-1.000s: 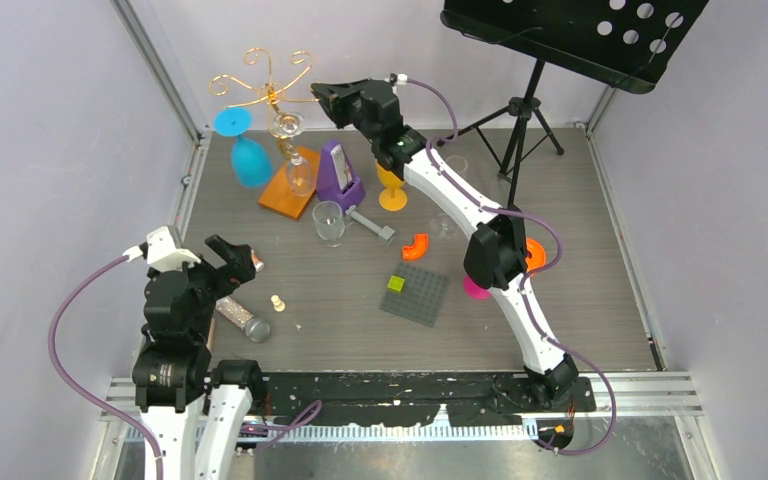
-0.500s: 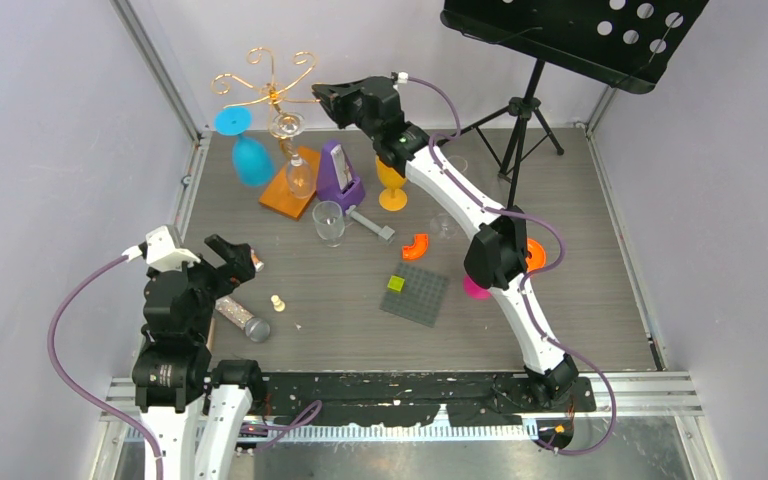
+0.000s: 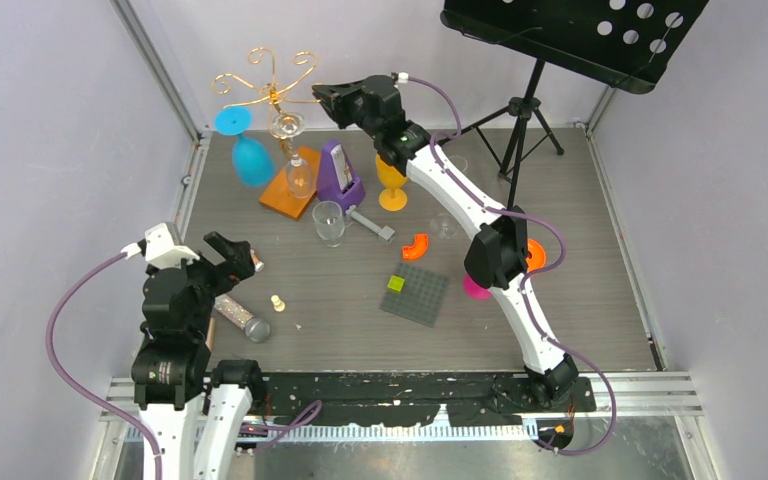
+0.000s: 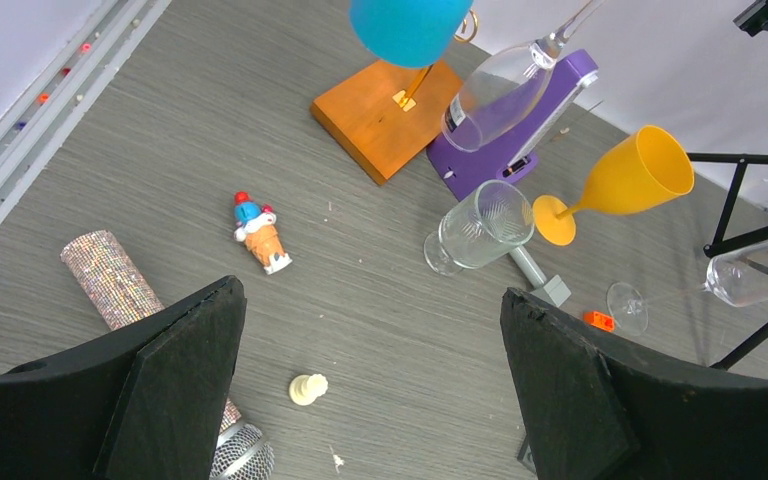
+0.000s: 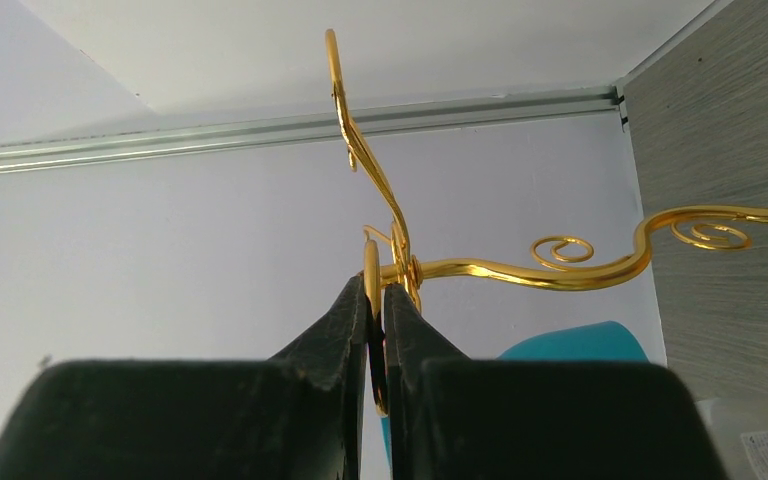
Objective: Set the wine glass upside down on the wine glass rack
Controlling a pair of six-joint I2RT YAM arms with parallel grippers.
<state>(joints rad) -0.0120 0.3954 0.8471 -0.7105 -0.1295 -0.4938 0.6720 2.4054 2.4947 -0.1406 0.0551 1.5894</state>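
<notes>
Overhead, the wine glass rack (image 3: 272,93) is seen at the far left of the tabletop (image 3: 360,340). Two glasses hang from it bowl-down: a blue wine glass (image 3: 250,160) on the left arm and a clear wine glass (image 3: 298,172) nearer the stem. The right hand (image 3: 322,96) is stretched out to the tip of the rack's right arm, just beside the clear glass's foot. The left hand (image 3: 233,254) is held back near its own base, well apart from the rack. A yellow wine glass (image 3: 392,182) stands upright on the tabletop. From the left wrist, that hand's fingers are shown spread wide with nothing between them, and a clear wine glass (image 4: 750,278) is seen standing upright at the right edge. From the right wrist, the fingers (image 5: 352,320) are closed to a narrow slit, and a gold curl of the rack shows inside that slit, so the wire appears to be pinched. The hanging step is judged done for the clear glass, which is taken as the task's glass, and the work is at the rack itself. Next, the wire would need to be let go and the hand drawn straight back, so that the light rack is not tugged and the hung glasses are not set swinging.
</notes>
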